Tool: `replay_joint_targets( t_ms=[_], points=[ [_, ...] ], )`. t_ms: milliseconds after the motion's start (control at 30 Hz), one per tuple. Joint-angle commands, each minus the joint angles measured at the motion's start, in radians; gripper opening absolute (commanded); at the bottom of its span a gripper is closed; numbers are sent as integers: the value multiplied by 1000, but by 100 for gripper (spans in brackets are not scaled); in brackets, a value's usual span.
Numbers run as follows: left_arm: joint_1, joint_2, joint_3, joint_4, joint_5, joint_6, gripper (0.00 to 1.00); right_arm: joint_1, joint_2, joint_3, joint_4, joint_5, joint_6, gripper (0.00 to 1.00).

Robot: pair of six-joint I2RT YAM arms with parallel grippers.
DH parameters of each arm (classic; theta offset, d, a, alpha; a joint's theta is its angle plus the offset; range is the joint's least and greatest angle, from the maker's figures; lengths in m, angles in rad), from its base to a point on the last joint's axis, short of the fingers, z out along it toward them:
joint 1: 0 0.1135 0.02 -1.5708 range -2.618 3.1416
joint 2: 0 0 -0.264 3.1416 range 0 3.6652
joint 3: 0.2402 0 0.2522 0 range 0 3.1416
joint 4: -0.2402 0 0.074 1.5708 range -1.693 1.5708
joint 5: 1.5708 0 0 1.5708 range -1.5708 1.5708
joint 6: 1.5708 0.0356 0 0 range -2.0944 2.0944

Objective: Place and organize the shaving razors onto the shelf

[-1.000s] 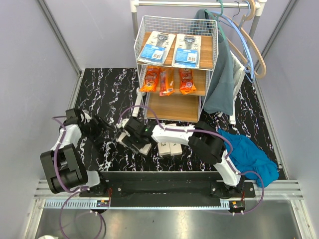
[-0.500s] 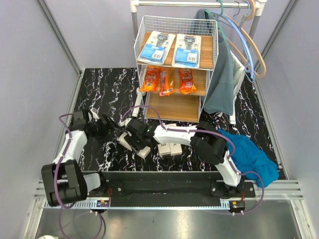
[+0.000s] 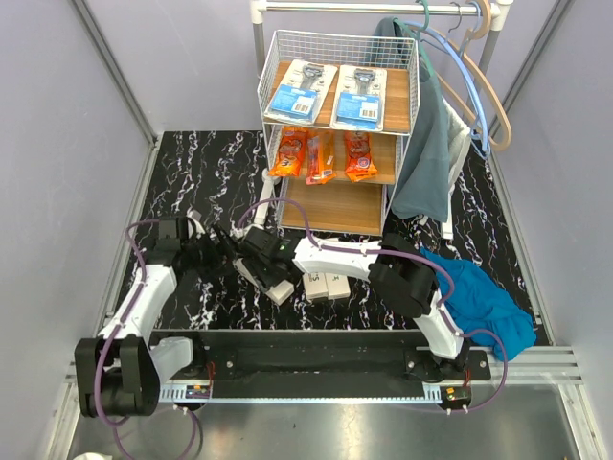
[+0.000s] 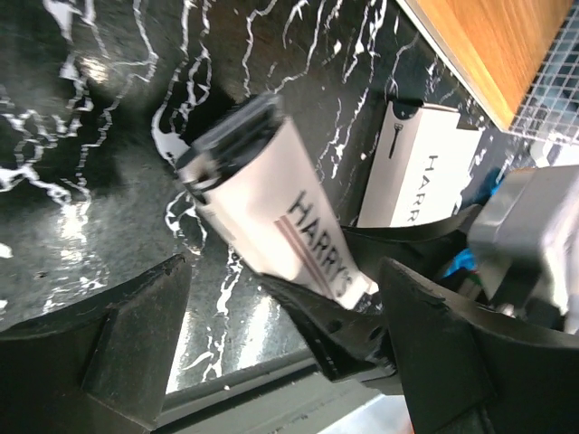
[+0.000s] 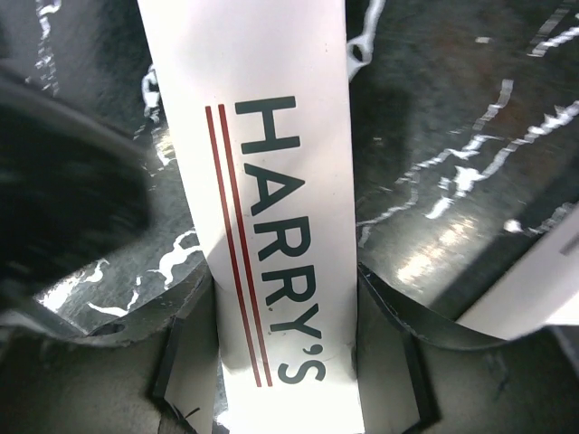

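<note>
A long white HARRY'S box [image 5: 271, 181] sits between the pads of my right gripper [image 5: 285, 362], which is shut on its near end just above the black marble table. From above, that box [image 3: 278, 286] pokes out toward the front under the right gripper [image 3: 271, 271]. My left gripper [image 3: 228, 251] is open right beside it on the left. Its wrist view shows the box [image 4: 262, 208] tilted between and beyond the spread fingers [image 4: 118, 362]. Two more HARRY'S boxes [image 3: 326, 286] lie side by side in front of the shelf [image 3: 335, 206]. Blue-and-white razor cards [image 3: 326, 94] fill its top board and orange bags [image 3: 319, 153] the middle one.
A white clothes rail with hangers [image 3: 479, 86] and a grey-green garment [image 3: 426, 144] stands right of the shelf. A blue cloth [image 3: 479, 299] lies crumpled on the table at the right. The table's front edge [image 3: 316, 333] runs just behind both arm bases.
My left arm has swung right, bringing its gripper up next to the box and opening it a little wider. The right gripper has closed on the box.
</note>
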Motion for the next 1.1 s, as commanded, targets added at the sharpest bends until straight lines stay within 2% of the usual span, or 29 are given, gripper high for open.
replay_joint_targets(
  t_ms=[0, 233, 500, 733, 933, 1067],
  points=[
    [-18, -51, 29, -51, -78, 20, 87, -7, -78, 68, -39, 79, 49, 38],
    [-44, -54, -18, -16, -64, -4, 87, -10, -115, 80, -33, 92, 69, 38],
    [-67, -68, -119, 213, 56, -96, 87, -10, -188, 81, 3, 56, 75, 38],
    [-69, -210, -233, 426, 73, -227, 87, -10, -216, 76, 10, 25, 94, 38],
    [-69, -329, -313, 532, 50, -325, 87, -10, -256, 9, 74, -27, 118, 38],
    [-67, -352, -347, 586, 43, -360, 86, -10, -282, -21, 105, -53, 118, 38]
  ],
)
